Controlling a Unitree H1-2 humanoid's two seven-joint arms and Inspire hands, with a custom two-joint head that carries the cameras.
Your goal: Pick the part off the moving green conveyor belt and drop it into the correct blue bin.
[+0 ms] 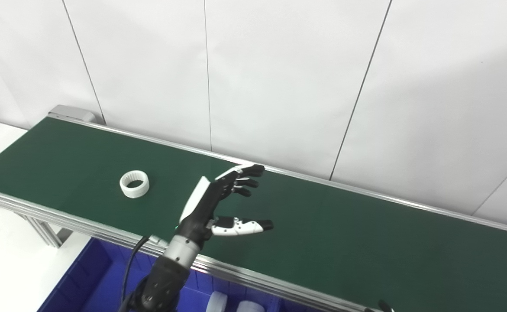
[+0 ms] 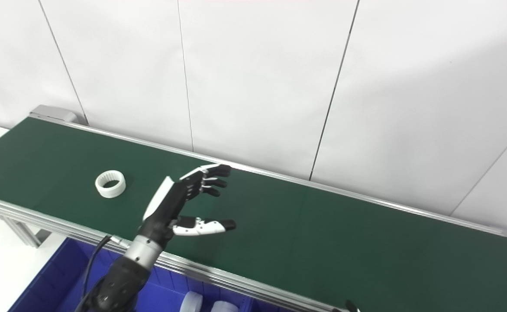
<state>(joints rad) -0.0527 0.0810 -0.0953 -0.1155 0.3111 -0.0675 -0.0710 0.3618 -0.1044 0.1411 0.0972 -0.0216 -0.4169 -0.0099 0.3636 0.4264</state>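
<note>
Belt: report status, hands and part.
Left hand open, over the belt, holding nothing. Right hand barely in view at the bottom edge, state unclear. Ring lies flat on the belt, left of the hand, apart from it. Nothing between them.

ring (image 1: pixel 134 184): sitting on the belt (image 1: pixel 366 242), left part, well apart from the hand
left hand (image 1: pixel 218 203): over the belt, at about 3 o'clock from the ring
bin (image 1: pixel 93 281): under the belt's near edge, roughly 6 o'clock from the hand
parts (image 1: pixel 236 305): in the bin
</note>
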